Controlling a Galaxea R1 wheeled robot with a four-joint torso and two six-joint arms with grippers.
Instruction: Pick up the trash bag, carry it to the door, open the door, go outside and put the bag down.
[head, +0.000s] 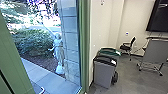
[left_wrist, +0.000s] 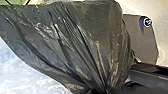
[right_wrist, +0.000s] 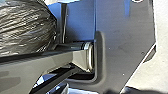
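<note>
Your trash bag (left_wrist: 75, 37) is at the robot's left gripper (left_wrist: 102, 91), whose fingers are closed on its gathered neck. You see dark, glossy plastic, nearly black in the hollows and grey-brown where light catches it. Long creases and narrow folds run together tightly at the neck, then fan out into a broad, bulging body; pale, broken glints follow the ridges, and one outer side curves smoothly. In the right wrist view, you see a rounded part of the bag covered in fine, closely packed wrinkles with thin, bright streaks. You cannot tell how the right gripper stands. Ahead of you, the green frame (head: 85, 45) borders a view of paving (head: 46, 77), a leafy shrub (head: 33, 42) and a pale statue (head: 58, 48). Just beside that frame, indoors, a grey bin with a dark top (head: 102, 72) stands near a green-topped bin (head: 109, 51).
</note>
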